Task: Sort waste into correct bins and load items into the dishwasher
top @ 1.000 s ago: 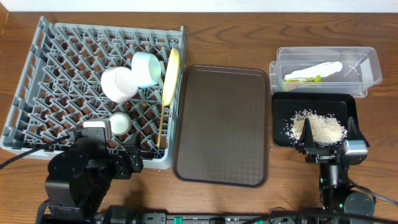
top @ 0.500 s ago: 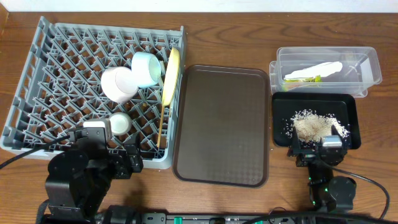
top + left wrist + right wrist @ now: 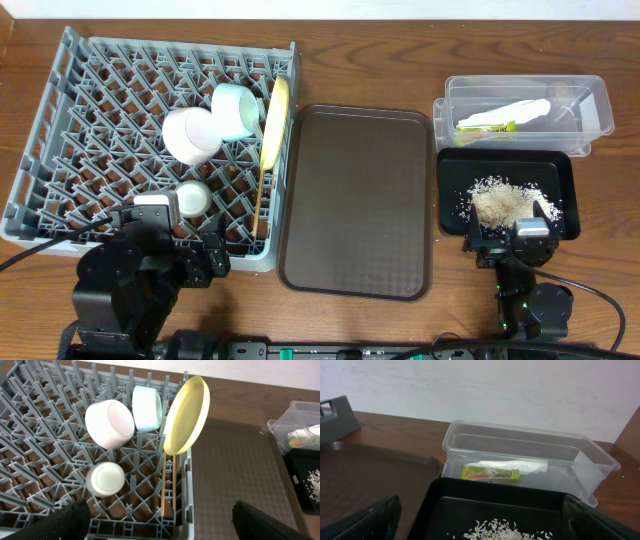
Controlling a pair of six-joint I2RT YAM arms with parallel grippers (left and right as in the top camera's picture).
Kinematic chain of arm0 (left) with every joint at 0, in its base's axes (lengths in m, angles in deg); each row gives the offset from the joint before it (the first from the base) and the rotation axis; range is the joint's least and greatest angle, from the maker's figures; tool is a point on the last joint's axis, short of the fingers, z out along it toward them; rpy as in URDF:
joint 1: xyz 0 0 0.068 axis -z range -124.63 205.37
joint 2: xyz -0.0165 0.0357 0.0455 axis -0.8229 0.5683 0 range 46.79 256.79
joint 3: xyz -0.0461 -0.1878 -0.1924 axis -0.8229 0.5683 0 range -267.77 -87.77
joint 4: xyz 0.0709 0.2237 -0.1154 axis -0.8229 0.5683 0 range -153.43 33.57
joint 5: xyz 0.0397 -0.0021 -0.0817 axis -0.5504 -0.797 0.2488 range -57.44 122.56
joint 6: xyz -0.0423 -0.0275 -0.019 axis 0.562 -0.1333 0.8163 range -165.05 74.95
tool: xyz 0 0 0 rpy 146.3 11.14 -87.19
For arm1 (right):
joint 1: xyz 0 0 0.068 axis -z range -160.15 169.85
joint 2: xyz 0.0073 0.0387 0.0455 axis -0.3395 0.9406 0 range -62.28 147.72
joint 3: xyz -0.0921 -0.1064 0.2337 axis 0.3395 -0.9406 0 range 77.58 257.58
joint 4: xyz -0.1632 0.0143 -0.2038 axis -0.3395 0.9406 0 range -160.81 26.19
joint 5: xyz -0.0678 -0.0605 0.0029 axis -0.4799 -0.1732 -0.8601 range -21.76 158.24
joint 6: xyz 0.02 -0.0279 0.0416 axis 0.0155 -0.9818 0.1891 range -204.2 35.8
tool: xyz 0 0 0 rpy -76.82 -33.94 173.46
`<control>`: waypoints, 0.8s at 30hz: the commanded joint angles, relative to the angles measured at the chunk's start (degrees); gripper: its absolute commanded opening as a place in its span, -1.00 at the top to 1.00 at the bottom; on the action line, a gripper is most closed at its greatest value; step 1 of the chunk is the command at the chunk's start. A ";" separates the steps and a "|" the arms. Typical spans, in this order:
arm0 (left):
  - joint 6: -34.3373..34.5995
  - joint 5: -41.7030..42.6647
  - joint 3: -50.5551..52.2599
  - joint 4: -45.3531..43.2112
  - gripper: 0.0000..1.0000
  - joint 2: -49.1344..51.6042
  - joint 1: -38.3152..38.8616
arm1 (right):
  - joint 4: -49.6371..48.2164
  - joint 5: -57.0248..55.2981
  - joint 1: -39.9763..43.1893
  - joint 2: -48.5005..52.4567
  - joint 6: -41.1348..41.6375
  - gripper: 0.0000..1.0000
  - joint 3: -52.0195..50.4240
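Note:
The grey dish rack (image 3: 60, 150) holds the yellow plate (image 3: 275, 125) on edge, the white bowl (image 3: 190, 135), the light blue bowl (image 3: 235, 108), the small white cup (image 3: 192, 198) and the chopsticks (image 3: 260, 205). The clear tub (image 3: 590, 100) holds the white napkin (image 3: 520, 110) and the green-and-orange wrapper (image 3: 487, 125). Rice crumbs (image 3: 505, 203) lie in the black tray (image 3: 555, 165). My left gripper (image 3: 162, 520) is open and empty at the rack's front edge. My right gripper (image 3: 480, 525) is open and empty at the black tray's front edge, also in the overhead view (image 3: 508, 243).
The flat dark brown serving tray (image 3: 355, 200) lies between the rack and the bins with nothing on it. The rack's plate (image 3: 186, 415) and cup (image 3: 105, 479) show in the left wrist view. A wall stands behind the tub (image 3: 520, 445).
My right gripper has moved down at the black tray's front edge, then held still. The left arm has not moved.

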 commanded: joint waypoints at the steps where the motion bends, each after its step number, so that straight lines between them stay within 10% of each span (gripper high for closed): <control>1: -0.35 0.39 0.13 0.13 -0.86 0.02 -0.24 | 0.31 -0.39 -0.33 -0.46 -0.70 -0.99 -0.04; 24: -1.25 -0.72 4.28 0.35 -0.86 -3.80 -1.42 | 0.28 -0.39 -0.33 -0.46 -0.70 -0.99 -0.04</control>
